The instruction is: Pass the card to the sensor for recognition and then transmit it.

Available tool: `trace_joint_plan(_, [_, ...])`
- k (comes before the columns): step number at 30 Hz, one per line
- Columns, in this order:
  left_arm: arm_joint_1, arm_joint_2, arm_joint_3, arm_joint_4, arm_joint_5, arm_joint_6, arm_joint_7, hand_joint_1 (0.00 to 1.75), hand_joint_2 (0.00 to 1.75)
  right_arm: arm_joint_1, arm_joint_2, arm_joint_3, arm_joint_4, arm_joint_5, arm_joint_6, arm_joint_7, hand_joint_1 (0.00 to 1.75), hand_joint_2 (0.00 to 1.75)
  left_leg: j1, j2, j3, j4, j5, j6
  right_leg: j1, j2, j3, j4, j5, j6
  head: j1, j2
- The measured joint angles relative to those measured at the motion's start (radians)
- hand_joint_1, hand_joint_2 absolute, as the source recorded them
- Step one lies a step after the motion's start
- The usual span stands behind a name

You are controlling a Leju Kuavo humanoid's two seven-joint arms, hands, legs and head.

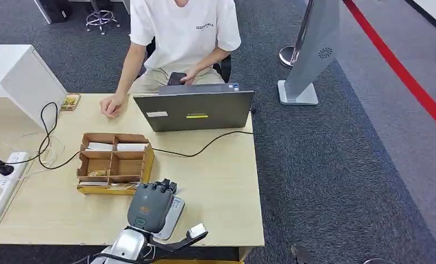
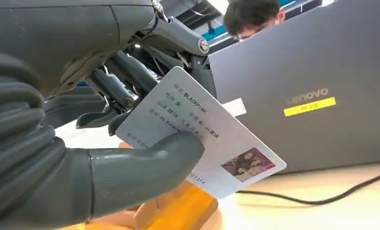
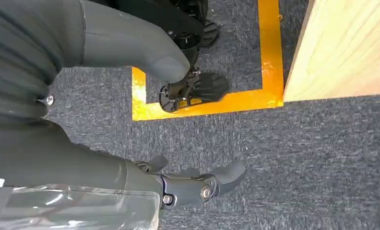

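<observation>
Left hand [image 2: 130, 143] pinches the card [image 2: 202, 139] above the sensor [image 1: 170, 215]; advise lowering it flat and steady, while the right hand [image 3: 145, 120] hangs empty, fingers apart.

The left hand [image 1: 152, 202] covers most of the sensor [image 1: 172, 217] beneath it. Its thumb [image 2: 145, 165] hides part of the card [image 2: 202, 134] text; the rest of the print is readable.

An office or reception-style workspace

Grey carpet [image 1: 326, 165] is laid wall to wall, with a red barrier belt above it. A wooden desk [image 1: 221, 192] is fitted with a laptop [image 1: 196, 113], a power strip [image 1: 1, 184], cables and a wooden sorting tray [image 1: 115, 162]; a seated person [image 1: 180, 38] and a standing kiosk [image 1: 312, 49] are seen behind.
</observation>
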Motion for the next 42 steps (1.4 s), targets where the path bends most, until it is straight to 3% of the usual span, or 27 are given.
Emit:
trace_joint_plan(12, [0.060, 0.002, 0.029, -0.014, 0.000, -0.010, -0.011, 1.75, 1.75, 0.009, 0.000, -0.039, 0.000, 0.019, -0.003, -0.001, 0.00, 1.75, 0.000, 0.000, 0.000, 0.000, 0.000, 0.000, 0.000, 0.000, 0.000, 0.000, 0.000, 0.000, 0.000, 0.000])
trace_joint_plan(22, [0.101, -0.026, 0.096, -0.003, 0.000, -0.014, -0.036, 1.75, 1.75, 0.010, 0.000, -0.067, -0.001, 0.058, -0.003, 0.004, 0.00, 1.75, 0.000, 0.000, 0.000, 0.000, 0.000, 0.000, 0.000, 0.000, 0.000, 0.000, 0.000, 0.000, 0.000, 0.000])
trace_joint_plan(31, [0.104, -0.043, 0.148, 0.034, 0.000, -0.034, -0.033, 1.75, 1.75, 0.008, 0.001, -0.074, -0.004, 0.094, 0.002, 0.016, 0.00, 1.75, 0.000, 0.000, 0.000, 0.000, 0.000, 0.000, 0.000, 0.000, 0.000, 0.000, 0.000, 0.000, 0.000, 0.000])
trace_joint_plan(39, [0.090, -0.050, 0.218, 0.033, 0.000, -0.088, -0.044, 1.75, 1.75, 0.004, 0.006, -0.081, -0.005, 0.130, 0.011, 0.029, 0.00, 1.75, 0.000, 0.000, 0.000, 0.000, 0.000, 0.000, 0.000, 0.000, 0.000, 0.000, 0.000, 0.000, 0.000, 0.000])
trace_joint_plan(42, [0.070, -0.045, 0.229, 0.017, 0.000, -0.086, -0.021, 1.75, 1.75, 0.002, 0.011, -0.083, -0.006, 0.152, 0.014, 0.037, 0.00, 1.75, 0.000, 0.000, 0.000, 0.000, 0.000, 0.000, 0.000, -0.001, 0.000, 0.000, 0.000, 0.000, 0.000, 0.000])
